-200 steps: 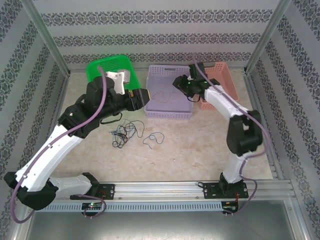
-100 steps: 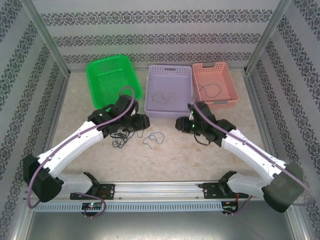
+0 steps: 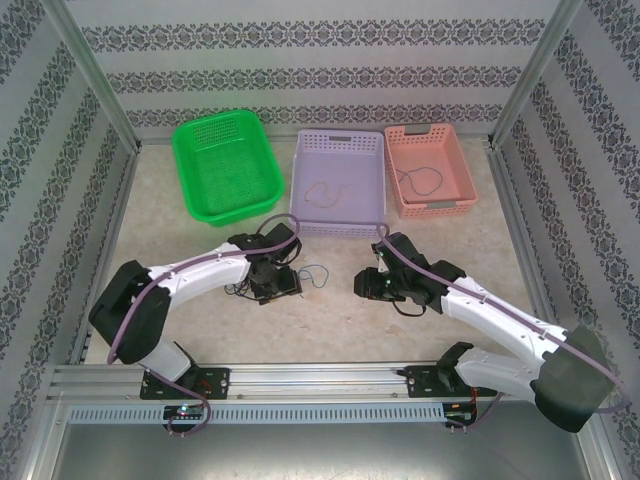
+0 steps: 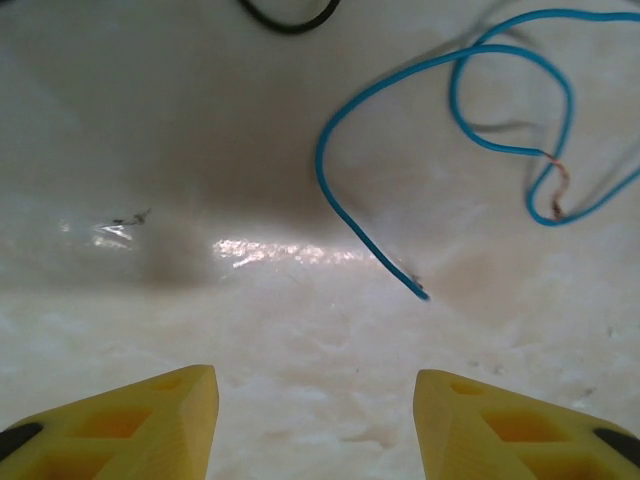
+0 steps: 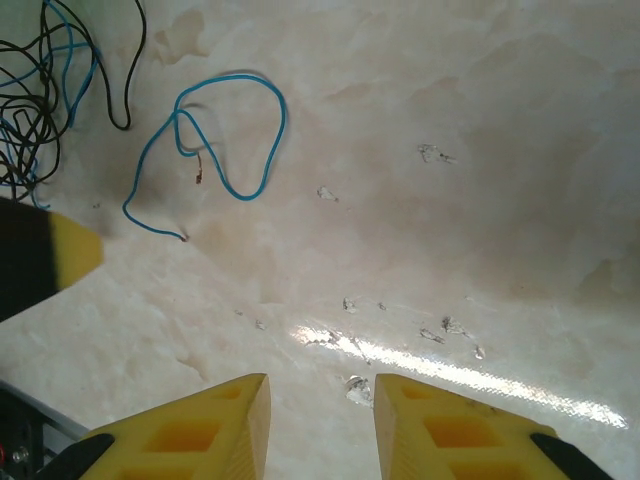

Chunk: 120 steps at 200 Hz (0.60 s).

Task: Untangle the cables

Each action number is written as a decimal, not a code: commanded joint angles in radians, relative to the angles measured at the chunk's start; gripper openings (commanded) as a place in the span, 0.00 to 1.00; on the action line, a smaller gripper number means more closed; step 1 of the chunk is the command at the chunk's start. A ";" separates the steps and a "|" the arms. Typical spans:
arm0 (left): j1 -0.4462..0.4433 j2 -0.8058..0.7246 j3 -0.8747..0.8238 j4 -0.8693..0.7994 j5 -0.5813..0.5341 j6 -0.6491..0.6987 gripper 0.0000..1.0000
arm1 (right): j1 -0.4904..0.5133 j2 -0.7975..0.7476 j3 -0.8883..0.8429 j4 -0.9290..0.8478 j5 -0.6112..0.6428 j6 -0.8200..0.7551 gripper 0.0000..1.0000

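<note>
A loose blue cable (image 4: 450,130) lies curled on the marble table just ahead of my left gripper (image 4: 315,420), which is open and empty. The same blue cable (image 3: 316,271) sits between the two grippers, with my left gripper (image 3: 292,284) low over the table beside it. A tangle of black and blue cables (image 5: 40,90) lies left of the blue cable (image 5: 230,140); my left arm partly hides the tangle (image 3: 238,288). My right gripper (image 3: 358,286) hovers right of the blue cable. Nothing is between the parted fingers of the right gripper (image 5: 320,420).
Three baskets stand along the back: green (image 3: 190,135), purple (image 3: 340,140) holding a pale cable (image 3: 325,190), and pink (image 3: 430,132) holding a thin cable (image 3: 425,180). The metal frame rail (image 3: 330,378) runs along the near edge.
Both arms have come down from the baskets to the table. My left gripper came almost straight down beside the blue cable. My right gripper settled opposite it.
</note>
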 commanded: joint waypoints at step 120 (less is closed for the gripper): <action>-0.011 0.124 0.000 0.176 0.007 -0.164 0.29 | -0.005 -0.016 -0.005 0.011 -0.035 0.015 0.32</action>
